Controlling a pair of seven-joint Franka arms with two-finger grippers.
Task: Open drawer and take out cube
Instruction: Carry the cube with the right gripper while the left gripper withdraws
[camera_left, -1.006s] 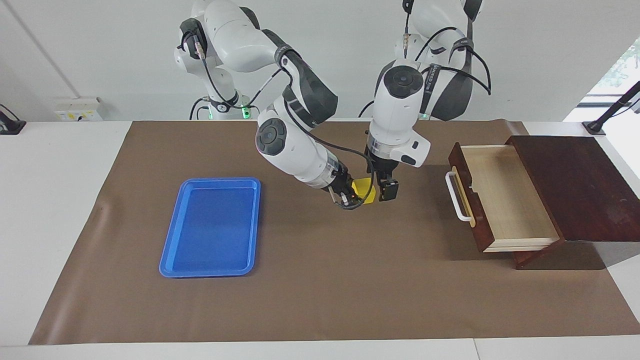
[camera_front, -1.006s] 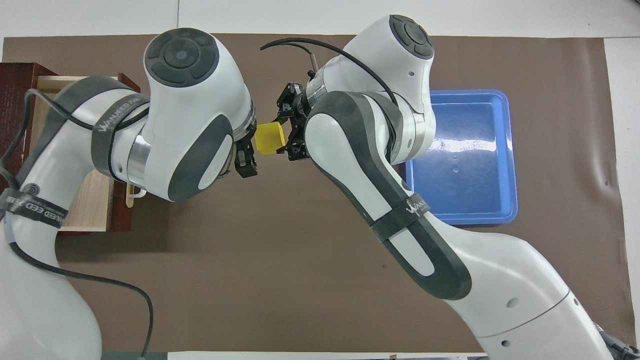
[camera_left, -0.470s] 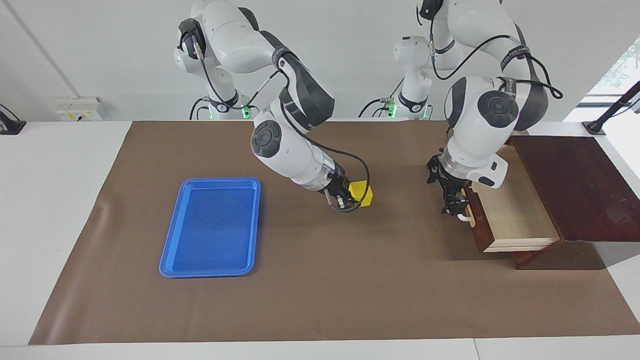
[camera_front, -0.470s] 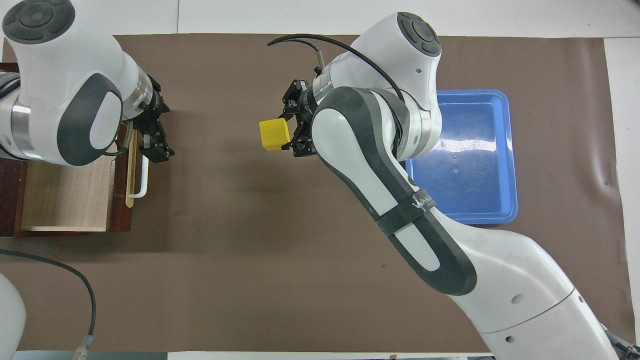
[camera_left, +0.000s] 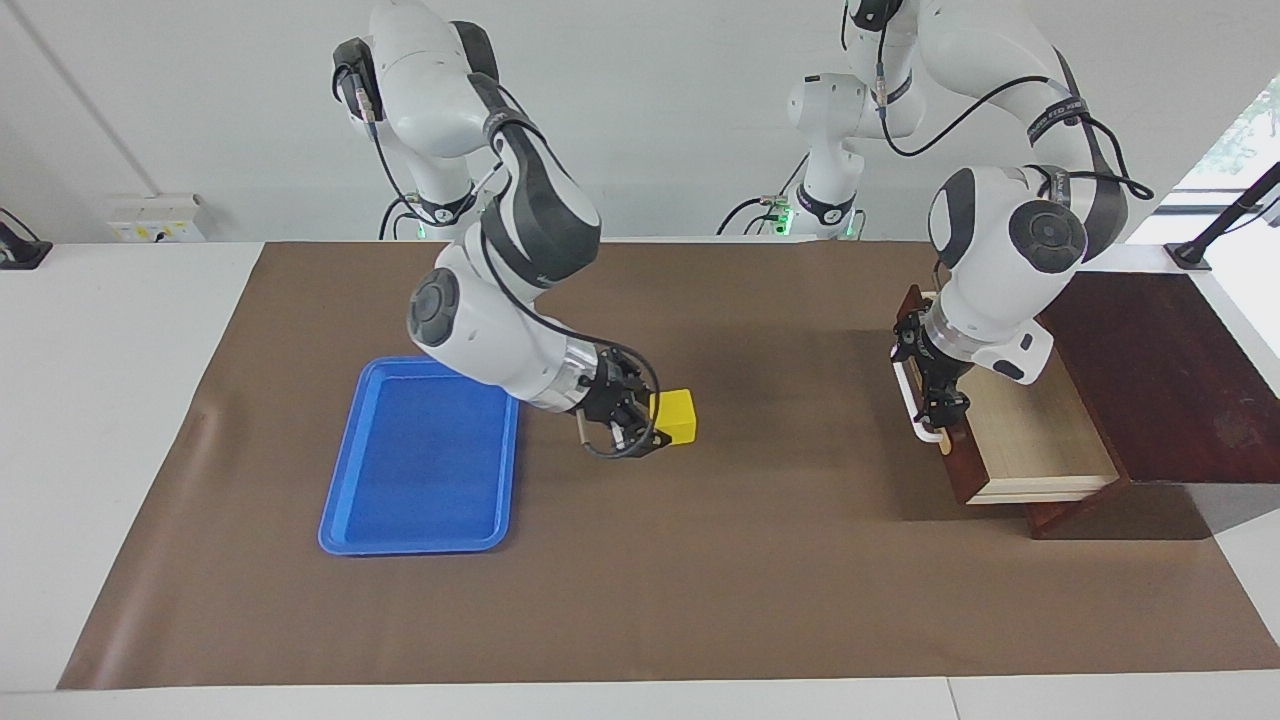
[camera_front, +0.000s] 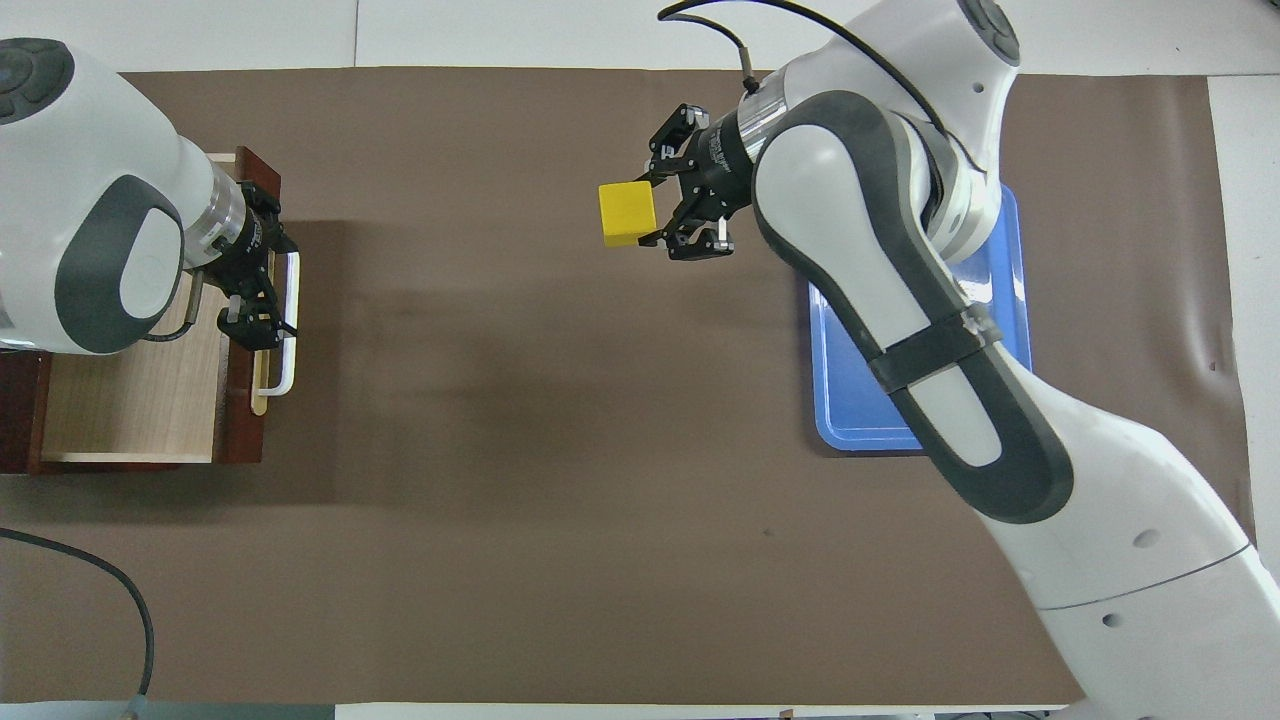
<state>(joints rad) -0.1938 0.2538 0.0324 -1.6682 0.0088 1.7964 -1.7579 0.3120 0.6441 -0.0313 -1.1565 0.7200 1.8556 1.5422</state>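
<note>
The cube is up off the mat, pinched at its side by the right gripper, fingers clamped on it. It hangs over bare mat between the tray and the drawer, much closer to the tray. In the overhead view the cube sticks out from the right gripper toward the left arm's end of the table, with the right arm's forearm crossing over the tray.

Over at the left arm's end, the drawer stands pulled out of its dark box, pale inside showing and nothing lying in the part that shows. The left gripper sits right at the drawer's front, at the white handle, its fingers apart. From overhead the left gripper covers the upper part of the handle; whether it touches the bar, I cannot tell.

The tray lies flat toward the right arm's end, well apart from the drawer.
</note>
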